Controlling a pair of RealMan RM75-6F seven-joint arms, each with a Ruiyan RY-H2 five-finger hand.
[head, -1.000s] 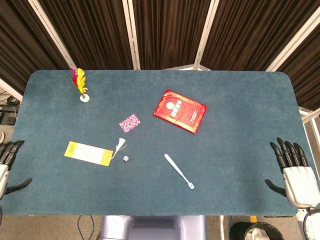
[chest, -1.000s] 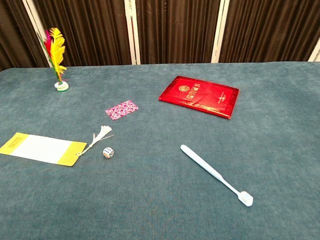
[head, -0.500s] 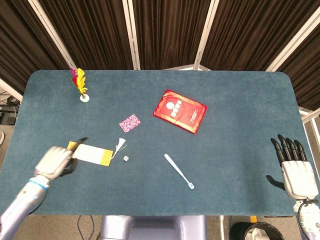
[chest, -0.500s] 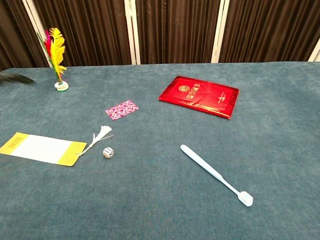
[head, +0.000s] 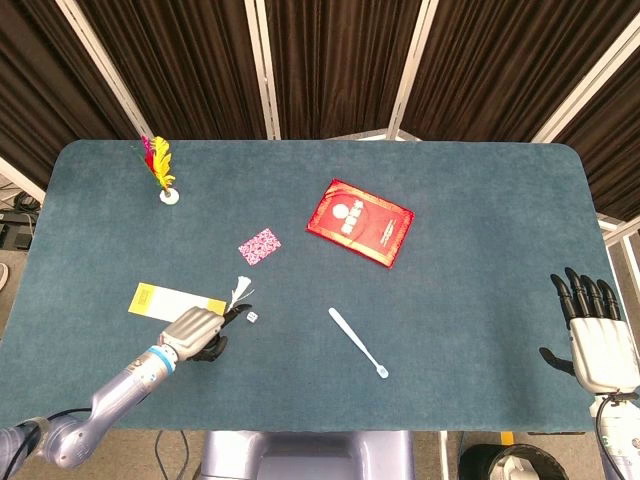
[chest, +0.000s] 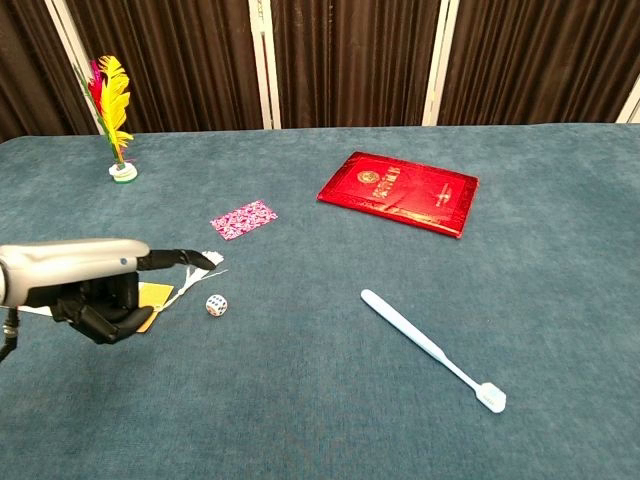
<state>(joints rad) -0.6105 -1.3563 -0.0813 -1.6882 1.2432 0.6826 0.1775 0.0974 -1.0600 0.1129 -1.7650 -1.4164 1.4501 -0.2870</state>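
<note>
I had the left hand (head: 196, 333) over the near end of the yellow-and-white paper bookmark (head: 165, 301), just beside the small white die (head: 252, 317). The right hand (head: 596, 335) hovered with fingers spread at the blue felt table's (head: 480, 250) right edge.

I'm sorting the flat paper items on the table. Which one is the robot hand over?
The yellow-and-white bookmark with the white tassel: the left robot hand covers its tassel end. The pink patterned card and red booklet lie farther away.

left hand (head: 196, 331) curled, right hand (head: 598, 343) spread flat
</note>
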